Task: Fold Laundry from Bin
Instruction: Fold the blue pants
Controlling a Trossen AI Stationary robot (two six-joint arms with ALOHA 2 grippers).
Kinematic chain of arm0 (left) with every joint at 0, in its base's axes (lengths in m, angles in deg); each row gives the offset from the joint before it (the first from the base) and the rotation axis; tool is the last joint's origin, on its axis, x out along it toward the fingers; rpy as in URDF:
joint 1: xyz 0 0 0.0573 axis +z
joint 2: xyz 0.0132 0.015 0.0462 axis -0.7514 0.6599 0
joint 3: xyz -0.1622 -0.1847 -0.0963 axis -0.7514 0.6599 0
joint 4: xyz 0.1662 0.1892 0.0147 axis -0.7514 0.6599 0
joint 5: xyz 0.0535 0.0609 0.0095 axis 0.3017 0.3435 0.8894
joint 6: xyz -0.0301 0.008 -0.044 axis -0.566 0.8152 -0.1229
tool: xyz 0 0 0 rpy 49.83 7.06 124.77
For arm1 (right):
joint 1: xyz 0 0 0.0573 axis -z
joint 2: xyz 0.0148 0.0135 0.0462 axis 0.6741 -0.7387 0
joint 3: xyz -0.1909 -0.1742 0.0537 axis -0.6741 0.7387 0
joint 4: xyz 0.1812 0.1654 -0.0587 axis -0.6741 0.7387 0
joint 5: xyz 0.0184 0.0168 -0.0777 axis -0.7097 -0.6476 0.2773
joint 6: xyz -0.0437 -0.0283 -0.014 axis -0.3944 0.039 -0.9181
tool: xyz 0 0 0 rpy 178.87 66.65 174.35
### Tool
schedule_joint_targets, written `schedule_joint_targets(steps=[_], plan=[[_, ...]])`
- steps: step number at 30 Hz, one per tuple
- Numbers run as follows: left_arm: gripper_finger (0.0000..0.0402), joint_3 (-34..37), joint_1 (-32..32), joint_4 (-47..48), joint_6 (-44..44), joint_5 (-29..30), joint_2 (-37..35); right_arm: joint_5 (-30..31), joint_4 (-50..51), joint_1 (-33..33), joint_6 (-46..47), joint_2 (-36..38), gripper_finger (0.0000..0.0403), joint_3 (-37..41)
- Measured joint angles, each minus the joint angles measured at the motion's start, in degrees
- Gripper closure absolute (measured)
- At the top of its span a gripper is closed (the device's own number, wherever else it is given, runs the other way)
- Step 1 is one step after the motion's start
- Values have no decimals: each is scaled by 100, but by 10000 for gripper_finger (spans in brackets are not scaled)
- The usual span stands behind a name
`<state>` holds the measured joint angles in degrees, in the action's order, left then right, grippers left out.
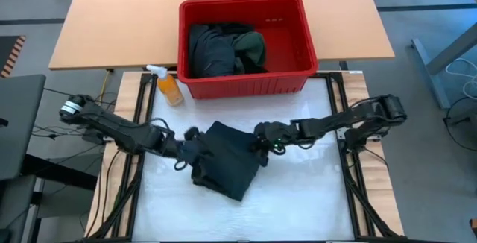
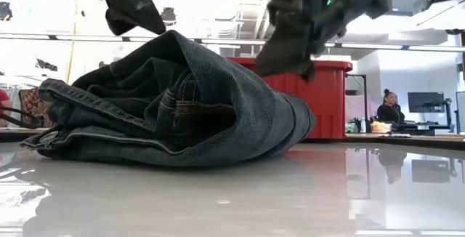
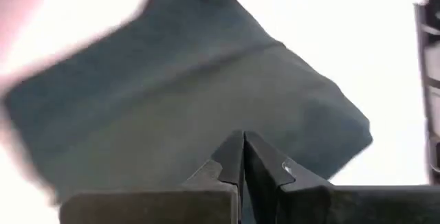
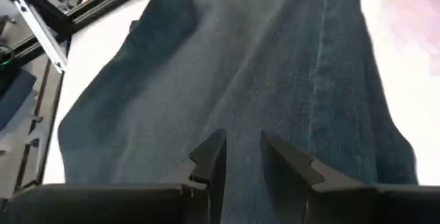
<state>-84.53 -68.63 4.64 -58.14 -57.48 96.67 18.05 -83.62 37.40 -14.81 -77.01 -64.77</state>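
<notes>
Folding is in hand: a dark garment lies folded on the worktop before the bin. The left gripper is shut empty; the right gripper is narrowly parted above the cloth. Next, the fold probably needs pressing flat.

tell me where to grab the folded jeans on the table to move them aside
Probably pinch the jeans at the stacked layered edges on the left gripper's side, where the low view shows waistband and hems piled together. Coming in low from that side should catch all layers at once; the opposite side is a rounded fold, harder to pinch. The right gripper hovers there, slightly open.
</notes>
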Motion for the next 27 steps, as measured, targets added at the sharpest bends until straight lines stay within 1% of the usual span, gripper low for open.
schedule_joint_targets(steps=[2,4,7,11,13,16,18,20,24,27], plan=[[401,151,-176,-18,-335,-40,313,-84,167,45,16,-238,285,5],[401,258,-328,234,-731,-16,578,-95,377,55,54,-391,285,9],[401,500,-553,685,-1350,65,779,-101,726,-3,350,-506,285,-10],[401,1101,-881,617,-2275,144,749,-32,1317,-221,664,-546,285,-26],[401,1402,-1037,477,-2741,230,661,105,1605,-385,779,-513,285,-26],[401,1680,-1218,320,-3215,307,509,361,1897,-607,876,-412,285,-21],[401,1764,-1272,284,-3374,397,360,502,1976,-692,931,-293,285,-13],[401,1794,-1284,399,-3400,483,202,510,2000,-722,936,-92,285,12],[401,1787,-1240,481,-3115,698,-256,520,1539,-779,806,531,285,35],[401,1650,-1225,432,-2821,1026,-688,552,1247,-970,715,987,285,11]])
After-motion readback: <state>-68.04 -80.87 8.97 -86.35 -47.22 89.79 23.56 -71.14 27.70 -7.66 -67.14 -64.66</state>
